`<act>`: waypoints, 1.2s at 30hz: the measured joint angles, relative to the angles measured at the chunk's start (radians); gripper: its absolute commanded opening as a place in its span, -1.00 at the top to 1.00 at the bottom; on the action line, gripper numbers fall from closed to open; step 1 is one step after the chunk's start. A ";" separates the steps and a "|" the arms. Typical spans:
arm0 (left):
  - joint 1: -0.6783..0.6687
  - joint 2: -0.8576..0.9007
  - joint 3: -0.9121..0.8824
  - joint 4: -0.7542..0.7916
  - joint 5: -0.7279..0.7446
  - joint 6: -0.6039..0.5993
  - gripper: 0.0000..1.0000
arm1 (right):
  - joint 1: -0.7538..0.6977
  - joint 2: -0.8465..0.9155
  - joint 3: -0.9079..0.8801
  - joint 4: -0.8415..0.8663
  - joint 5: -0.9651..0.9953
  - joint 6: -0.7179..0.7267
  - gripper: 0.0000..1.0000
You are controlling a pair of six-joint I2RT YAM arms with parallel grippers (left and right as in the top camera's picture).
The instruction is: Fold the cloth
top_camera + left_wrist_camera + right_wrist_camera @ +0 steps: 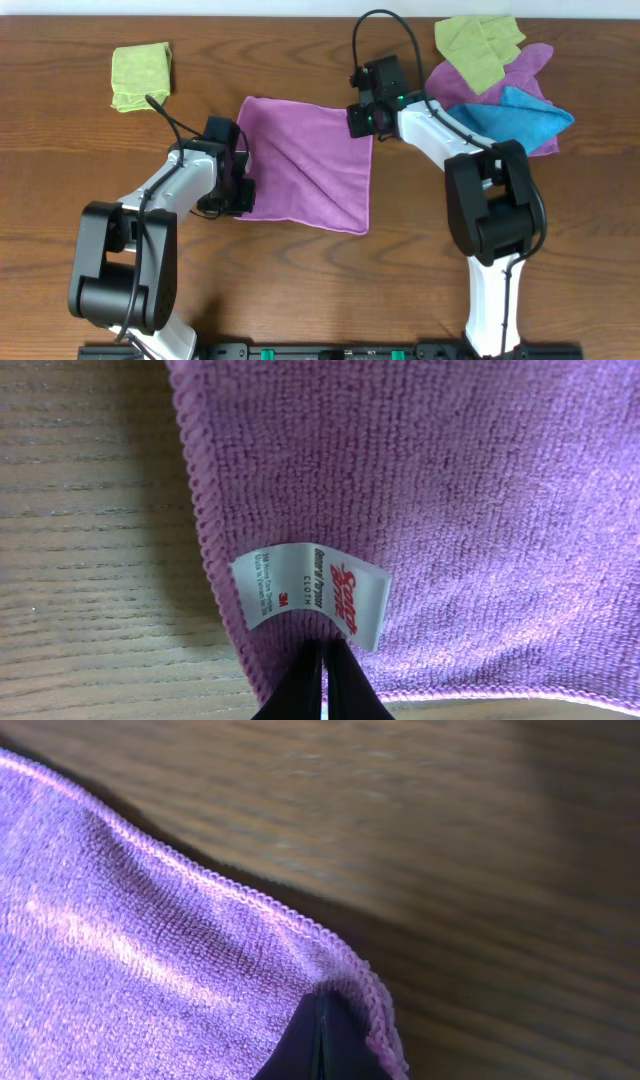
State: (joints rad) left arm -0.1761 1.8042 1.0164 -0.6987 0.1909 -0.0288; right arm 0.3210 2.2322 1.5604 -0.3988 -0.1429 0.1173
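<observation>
**Cloth pinched at two corners**

Surroundings: a folded green cloth (141, 76) lies far left on the table (60, 150). A pile of cloths (520, 115), green, purple and blue, sits just beside my right arm.

Label: the white tag (312, 592) reads "Scotch-Brite", "3M", "CLOTH".

The cloth (305, 165) lies spread between my arms. My left gripper (324, 650) is pressed together on its hem at the tag. My right gripper (320, 1005) pinches the far corner.
</observation>
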 measured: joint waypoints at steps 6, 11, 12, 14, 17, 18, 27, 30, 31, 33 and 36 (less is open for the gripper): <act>0.000 0.000 0.000 0.000 0.000 0.000 0.89 | -0.038 0.012 0.025 -0.010 0.023 0.000 0.97; 0.000 0.000 0.000 0.001 0.000 0.000 0.88 | -0.038 0.018 0.035 -0.013 0.031 0.000 0.97; 0.000 0.000 -0.001 0.003 0.000 0.000 0.89 | -0.038 0.019 0.038 -0.019 0.031 0.000 0.97; 0.000 0.000 -0.001 0.005 0.000 0.000 0.89 | -0.038 0.019 0.061 -0.056 0.025 0.001 0.94; 0.000 0.000 -0.001 0.006 0.000 -0.009 0.88 | -0.038 0.023 0.146 -0.170 0.013 0.000 0.83; 0.000 0.000 -0.001 0.007 0.000 -0.014 0.88 | -0.038 0.024 0.175 -0.196 0.010 0.002 0.67; 0.000 0.006 0.072 0.004 -0.008 -0.043 0.88 | -0.038 0.023 0.475 -0.494 -0.015 0.002 0.60; 0.000 0.007 0.154 -0.001 -0.008 -0.050 0.88 | -0.038 0.022 0.523 -0.519 -0.051 0.000 0.78; 0.000 0.007 0.194 -0.005 -0.007 -0.051 0.89 | -0.038 0.017 0.536 -0.525 -0.066 0.005 0.75; 0.000 0.007 0.252 -0.016 -0.008 -0.053 0.88 | -0.038 0.005 0.548 -0.537 -0.091 -0.002 0.97; 0.000 0.006 0.356 -0.077 -0.008 -0.053 0.88 | -0.038 -0.039 0.554 -0.614 -0.134 -0.035 0.97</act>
State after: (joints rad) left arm -0.1761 1.8099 1.3724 -0.7757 0.1833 -0.0822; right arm 0.2829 2.1937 2.1139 -1.0126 -0.2768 0.0822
